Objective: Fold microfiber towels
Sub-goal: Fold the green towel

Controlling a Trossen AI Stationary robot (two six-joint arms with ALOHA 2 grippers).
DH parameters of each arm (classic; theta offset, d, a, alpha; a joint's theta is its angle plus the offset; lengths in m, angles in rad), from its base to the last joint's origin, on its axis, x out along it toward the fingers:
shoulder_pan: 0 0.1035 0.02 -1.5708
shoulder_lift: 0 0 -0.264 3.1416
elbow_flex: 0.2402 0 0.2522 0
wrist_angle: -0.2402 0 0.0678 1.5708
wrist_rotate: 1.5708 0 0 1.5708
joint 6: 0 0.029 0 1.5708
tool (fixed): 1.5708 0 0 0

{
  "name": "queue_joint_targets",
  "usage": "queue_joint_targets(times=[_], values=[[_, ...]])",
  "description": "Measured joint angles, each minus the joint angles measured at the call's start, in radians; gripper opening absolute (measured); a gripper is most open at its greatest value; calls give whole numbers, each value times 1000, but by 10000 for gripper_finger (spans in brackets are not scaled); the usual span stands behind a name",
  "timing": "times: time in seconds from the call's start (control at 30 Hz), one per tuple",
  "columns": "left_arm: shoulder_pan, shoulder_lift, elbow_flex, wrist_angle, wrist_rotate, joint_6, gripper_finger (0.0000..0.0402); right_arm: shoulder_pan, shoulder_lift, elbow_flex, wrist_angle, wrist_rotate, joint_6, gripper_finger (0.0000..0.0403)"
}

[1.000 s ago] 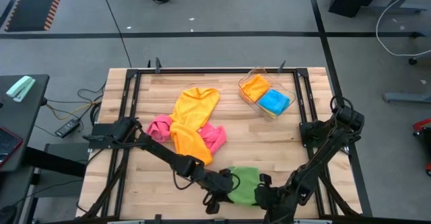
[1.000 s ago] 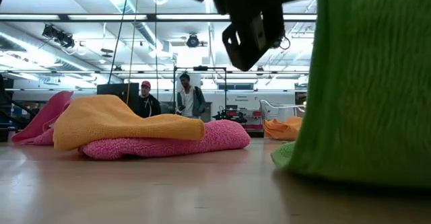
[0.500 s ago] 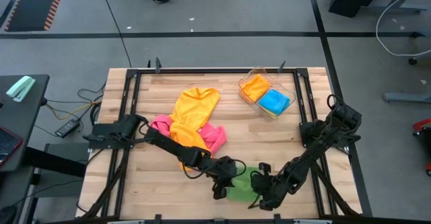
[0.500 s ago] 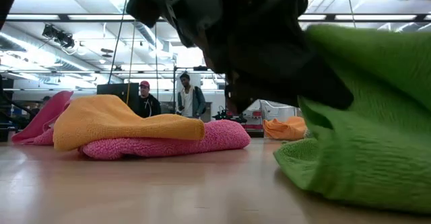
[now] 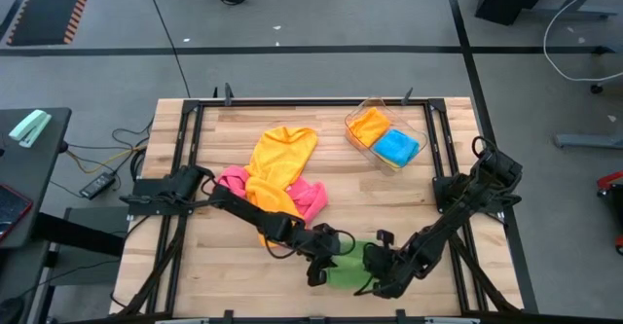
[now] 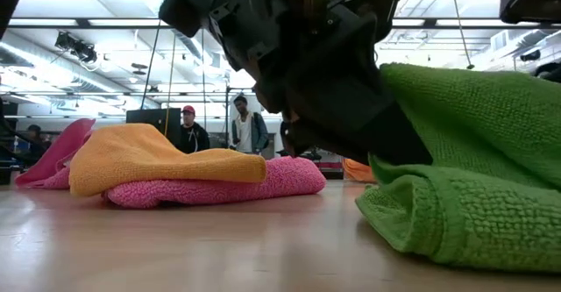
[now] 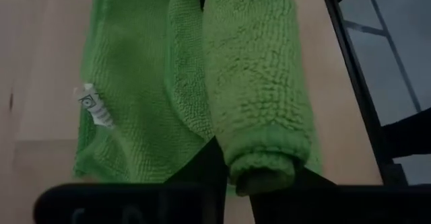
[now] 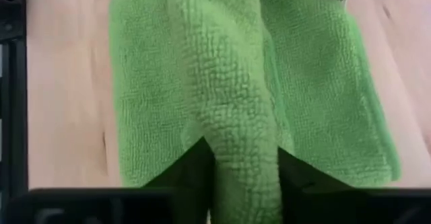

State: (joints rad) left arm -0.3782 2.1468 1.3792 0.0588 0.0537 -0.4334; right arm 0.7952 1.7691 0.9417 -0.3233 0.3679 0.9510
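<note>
Mid-fold w/ green towel [image 5: 347, 264]: left gripper [image 5: 326, 262] & right gripper [image 5: 375, 266] both pinching its ridge between fingers, prob release next.

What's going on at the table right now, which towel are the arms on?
Both arms are working the green towel near the front edge of the table. The left claw and the right claw each have a ridge of its fabric between their fingers, and the towel lies partly folded over itself. The orange towel lies draped over the pink towel mid-table, untouched. A clear tray at the back holds another orange cloth and a blue cloth.
</note>
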Motion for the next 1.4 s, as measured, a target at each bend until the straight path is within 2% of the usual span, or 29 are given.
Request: queue_joint_targets(times=[0.13, 0.23, 0.47, 0.7, 0.93, 1.17, 1.27, 1.4], values=[[0, 7, 0, 6, -27, 0, 64, -1, -5, 5, -8, -37, 40, 141], [0, 19, -2, 2, -36, -1, 77, -1, -5, 23, -22, -56, 44, 158], [5, 31, -1, 43, -49, -17, 137, -1, -21, 35, -89, -63, 82, 164], [18, 24, 0, 49, -49, -34, 186, -1, -98, 35, -175, -58, 98, 164], [16, 24, 0, 47, -33, -35, 199, -3, -187, 35, -300, -83, 146, 165], [18, 24, 0, 41, -27, -35, 189, -3, -298, 35, -318, -88, 150, 165], [27, 7, -1, 19, 28, -37, 191, 3, -343, 35, -293, -49, 152, 165], [31, -16, 1, -43, 34, -46, 199, 49, -360, 24, -279, 107, 161, 165]])
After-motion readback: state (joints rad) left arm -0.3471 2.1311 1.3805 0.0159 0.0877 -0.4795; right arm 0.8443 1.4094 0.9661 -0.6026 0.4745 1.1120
